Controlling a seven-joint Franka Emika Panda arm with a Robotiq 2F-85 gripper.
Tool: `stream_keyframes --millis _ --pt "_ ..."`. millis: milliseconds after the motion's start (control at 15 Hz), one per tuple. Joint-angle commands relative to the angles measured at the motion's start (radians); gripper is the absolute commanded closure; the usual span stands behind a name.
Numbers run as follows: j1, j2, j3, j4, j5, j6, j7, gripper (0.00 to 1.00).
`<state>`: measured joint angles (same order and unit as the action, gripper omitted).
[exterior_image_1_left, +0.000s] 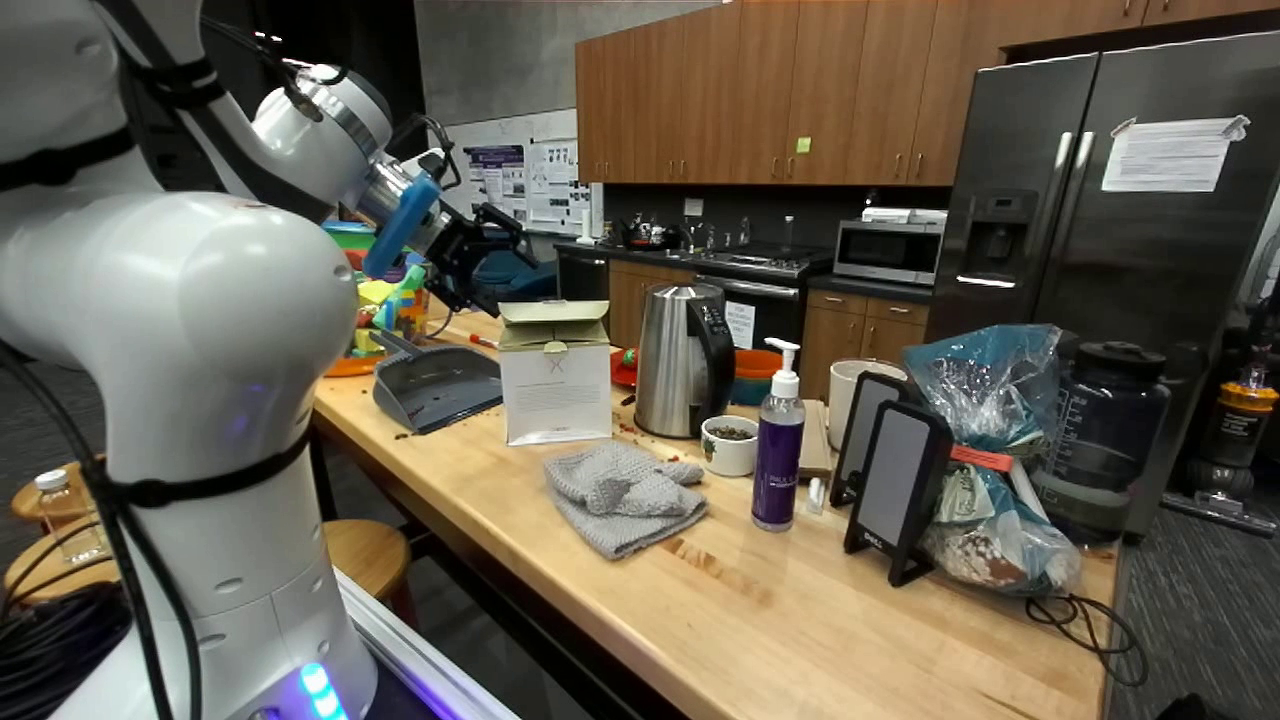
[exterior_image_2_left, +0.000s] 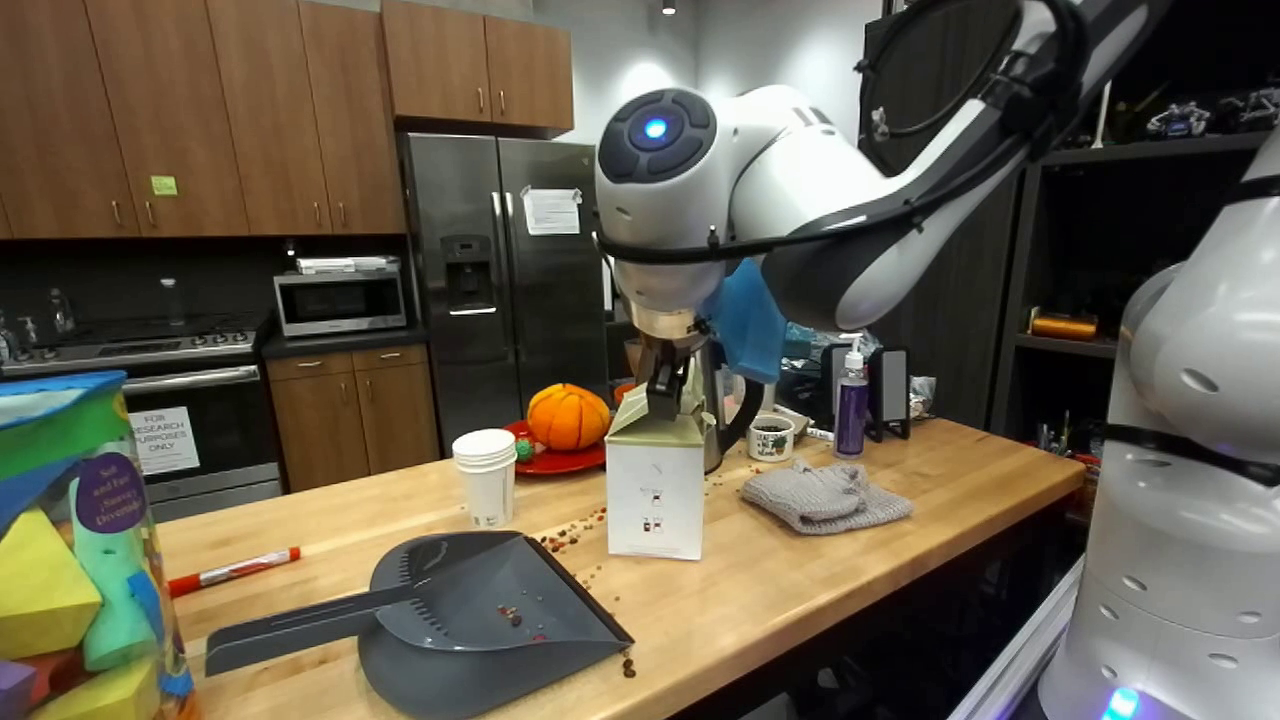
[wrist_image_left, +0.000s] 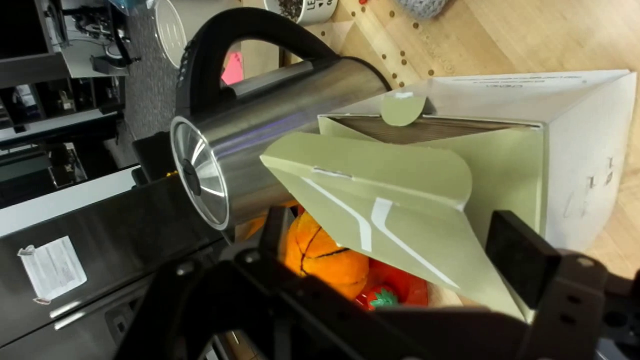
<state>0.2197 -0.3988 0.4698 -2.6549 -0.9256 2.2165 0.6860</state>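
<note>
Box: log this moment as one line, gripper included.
box: upright, lid raised | gripper: open, near lid, contact unclear | kettle: upright beside box | dustpan: holds small bits

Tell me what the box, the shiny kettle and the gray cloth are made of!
The box looks like matte cardboard: its flaps show creases. The kettle seems mostly smooth metal, probably steel: its body gleams with streaky reflections. The cloth looks like knitted yarn, maybe cotton: its dull surface is bumpy.

White box (exterior_image_2_left: 655, 500) upright on tabletop (exterior_image_2_left: 760, 575), green lid (wrist_image_left: 370, 197) ajar, contents (wrist_image_left: 445, 129) apparently brown.
</note>
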Motion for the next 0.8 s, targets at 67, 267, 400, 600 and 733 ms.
stream_keyframes --millis 67,267,400,600,733 --pt "0.029 -0.025 -0.015 0.0 -0.05 -0.049 0.038 0.0" --pt "0.04 -0.035 -0.014 0.001 -0.067 -0.069 0.054 0.0" --pt "0.049 -0.042 -0.014 0.002 -0.076 -0.083 0.06 0.0" --pt "0.06 -0.047 -0.014 0.007 -0.095 -0.101 0.072 0.0" --pt "0.068 -0.052 -0.015 0.014 -0.11 -0.109 0.077 0.0"
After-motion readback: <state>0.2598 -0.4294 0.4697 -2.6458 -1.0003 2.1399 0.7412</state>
